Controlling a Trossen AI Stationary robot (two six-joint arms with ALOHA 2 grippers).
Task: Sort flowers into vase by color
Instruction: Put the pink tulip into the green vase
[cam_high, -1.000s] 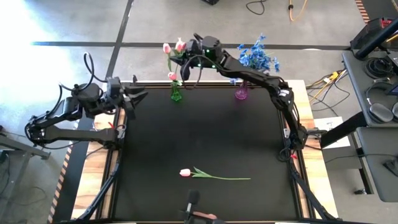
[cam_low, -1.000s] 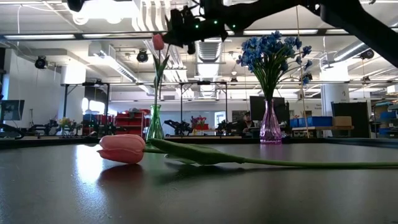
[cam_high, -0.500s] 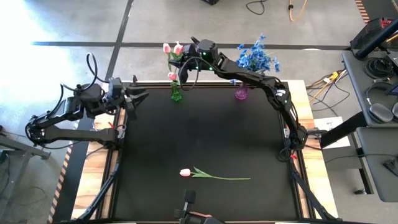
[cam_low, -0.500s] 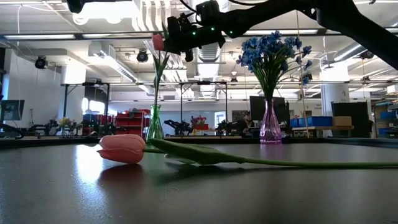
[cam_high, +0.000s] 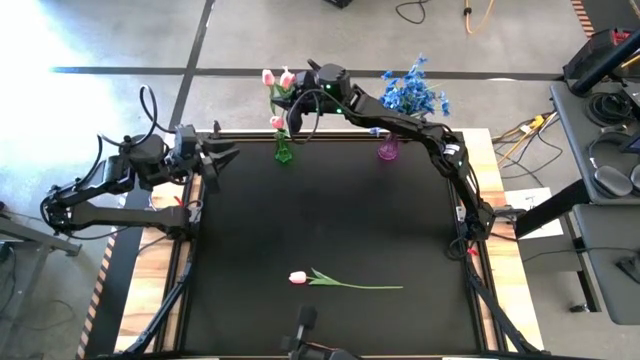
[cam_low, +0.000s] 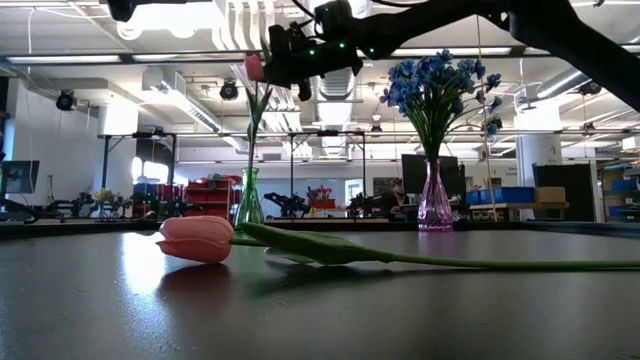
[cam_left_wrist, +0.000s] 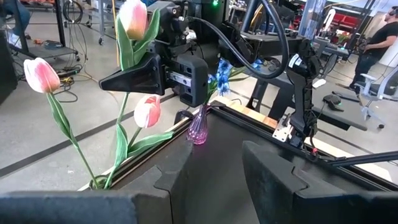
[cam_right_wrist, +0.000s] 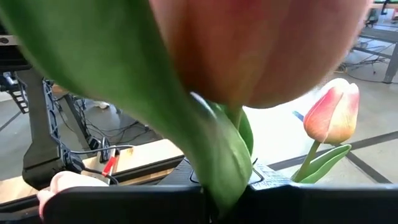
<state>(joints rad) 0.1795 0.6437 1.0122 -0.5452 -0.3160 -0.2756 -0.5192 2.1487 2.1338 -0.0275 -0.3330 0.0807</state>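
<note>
My right pincer (cam_high: 297, 108) is pinching a pink tulip (cam_left_wrist: 133, 18) by its stem just above the green vase (cam_high: 283, 151), where two more pink tulips (cam_left_wrist: 41, 74) already stand. I judge this the placing step: the stem looks close to seated, so next I must spread the fingers without tipping the vase, then draw back. One pink tulip (cam_high: 298, 277) lies flat on the black table (cam_high: 330, 220), well apart from the green vase, toward the near edge; that one comes after. The blue flowers (cam_high: 415, 88) sit in the purple vase (cam_high: 387, 150) beside the green vase. My left pincer (cam_high: 222, 156) waits, spread, off to the green vase's side. Behind is a bright workshop with benches.
</note>
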